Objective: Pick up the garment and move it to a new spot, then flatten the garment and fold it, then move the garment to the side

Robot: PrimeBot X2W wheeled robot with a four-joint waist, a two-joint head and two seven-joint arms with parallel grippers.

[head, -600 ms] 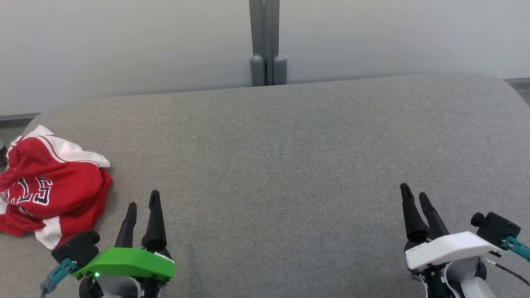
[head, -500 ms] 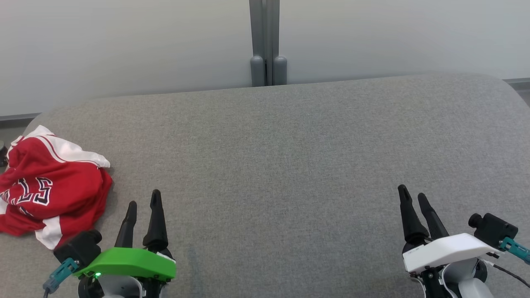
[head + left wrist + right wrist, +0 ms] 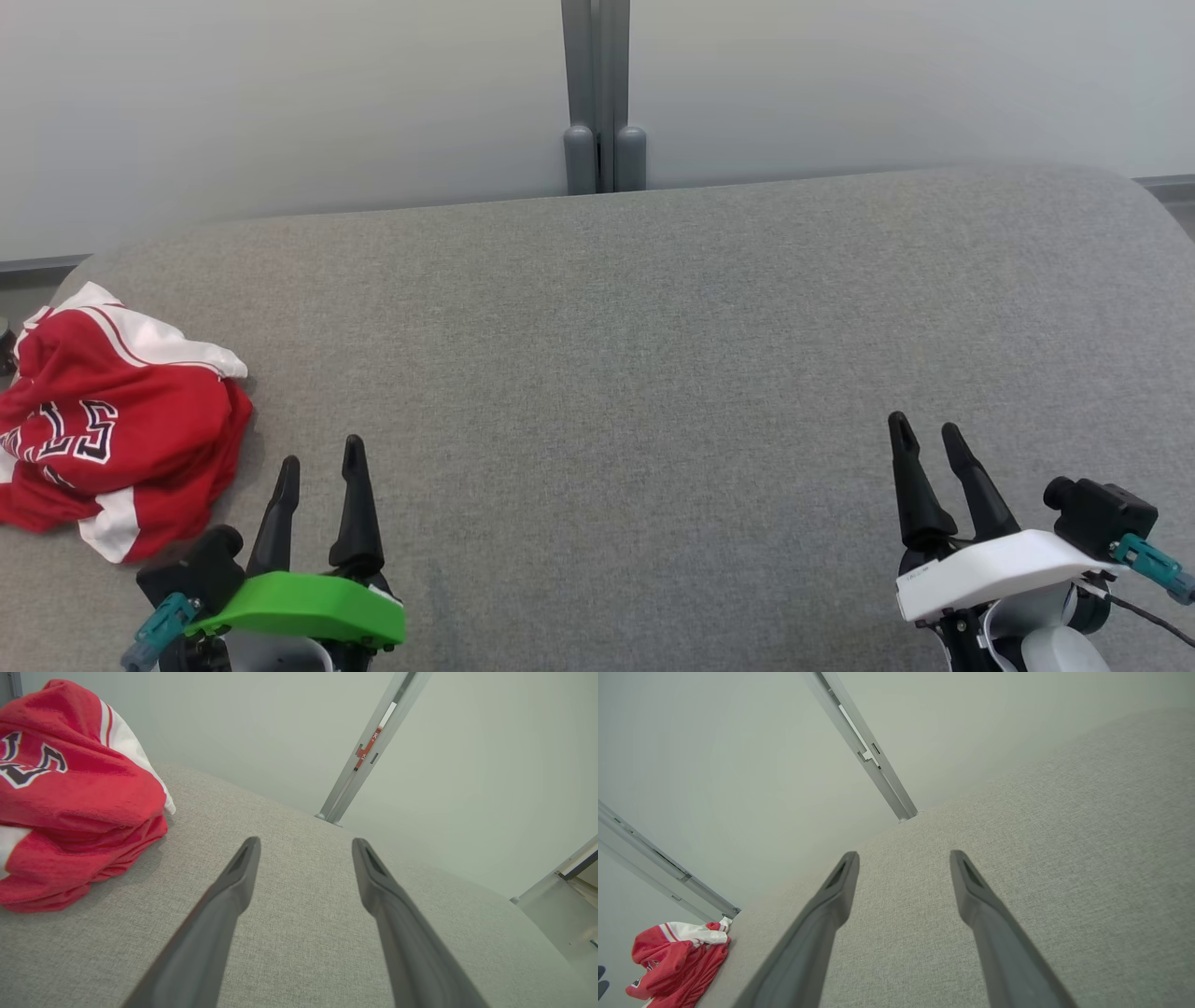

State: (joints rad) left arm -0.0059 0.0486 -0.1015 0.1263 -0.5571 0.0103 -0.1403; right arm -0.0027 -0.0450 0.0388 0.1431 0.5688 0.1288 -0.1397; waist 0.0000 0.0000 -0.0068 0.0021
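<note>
1. The garment (image 3: 112,420), a crumpled red jersey with white panels and dark lettering, lies in a heap at the far left edge of the grey fabric-covered table (image 3: 607,327).
2. The left hand (image 3: 321,452) hovers at the near edge of the table, just to the right of the garment and a little nearer the robot. The two are close but apart, with a strip of bare grey fabric between the cloth and the nearer finger.
3. In the left wrist view the garment (image 3: 70,812) sits to the upper left of the left hand (image 3: 304,842), off the line of its fingers.
4. The left hand is released: its jaws stand spread and nothing lies between them.
5. The right hand (image 3: 924,424) hovers at the near right of the table, well apart from the garment, with most of the table's width between them. It is also released and holds nothing.
6. In the right wrist view the garment (image 3: 677,961) shows small at the lower left corner, far from the right hand (image 3: 903,854).
7. Count: one garment, two hands, and two dark fingers (image 3: 355,509) on each hand.
8. One grey post (image 3: 597,93) stands against the pale wall (image 3: 280,93) behind the table.
</note>
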